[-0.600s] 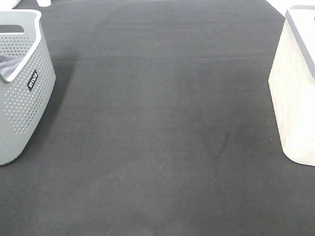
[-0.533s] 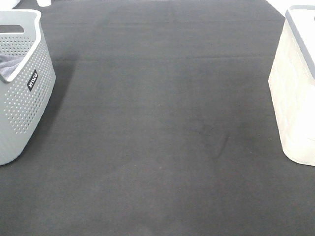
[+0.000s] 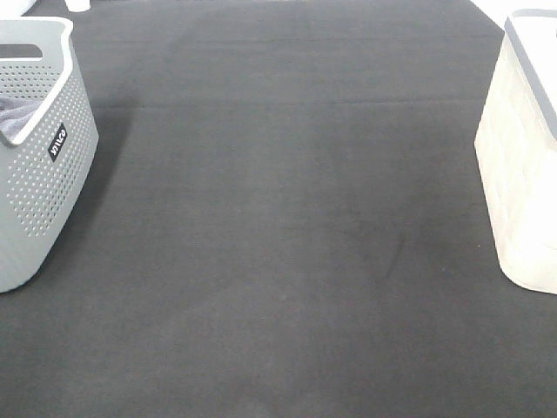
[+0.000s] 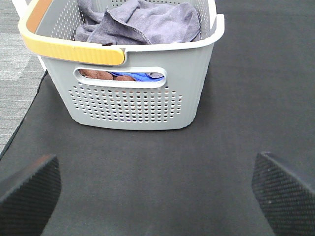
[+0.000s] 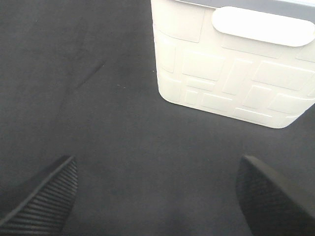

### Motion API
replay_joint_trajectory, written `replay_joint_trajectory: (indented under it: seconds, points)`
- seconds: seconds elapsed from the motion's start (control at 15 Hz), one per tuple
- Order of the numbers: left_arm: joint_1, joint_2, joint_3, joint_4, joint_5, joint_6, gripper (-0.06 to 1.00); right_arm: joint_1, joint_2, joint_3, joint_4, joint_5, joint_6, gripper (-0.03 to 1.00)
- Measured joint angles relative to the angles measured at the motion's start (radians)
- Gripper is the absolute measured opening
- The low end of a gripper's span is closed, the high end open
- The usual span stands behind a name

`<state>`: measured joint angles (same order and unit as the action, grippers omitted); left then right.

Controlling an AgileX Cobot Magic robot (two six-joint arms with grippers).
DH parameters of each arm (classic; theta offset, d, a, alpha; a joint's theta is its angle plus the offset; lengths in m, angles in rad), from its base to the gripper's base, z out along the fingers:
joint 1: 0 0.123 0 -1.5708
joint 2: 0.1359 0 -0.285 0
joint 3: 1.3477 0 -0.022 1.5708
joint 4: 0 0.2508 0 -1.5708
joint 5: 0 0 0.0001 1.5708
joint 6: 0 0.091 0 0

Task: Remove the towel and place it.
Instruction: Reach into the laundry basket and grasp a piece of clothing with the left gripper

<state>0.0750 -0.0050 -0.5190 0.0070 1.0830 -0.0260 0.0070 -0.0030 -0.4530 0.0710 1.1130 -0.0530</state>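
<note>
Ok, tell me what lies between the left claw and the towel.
Bare mat, then the basket wall; the towel lies inside. Left wrist view shows it.

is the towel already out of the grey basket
No, the towel lies crumpled inside the grey basket, at the top.

From above, the grey basket (image 3: pixel 43 174) at the mat's (image 3: pixel 278 218) left edge and the white basket (image 3: pixel 522 165) at its right edge are cut off. I see only a sliver of the towel (image 3: pixel 16 117) there; the grey basket's label (image 3: pixel 57 142) is too small to read.
</note>
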Motion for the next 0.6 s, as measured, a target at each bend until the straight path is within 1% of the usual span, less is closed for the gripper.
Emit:
replay_joint_trajectory:
  seconds: [0.6]
  points:
    - [0.0, 0.0, 0.0, 0.0, 0.0, 0.0, 0.99, 0.0, 0.0, 0.0, 0.0, 0.0, 0.0, 0.8]
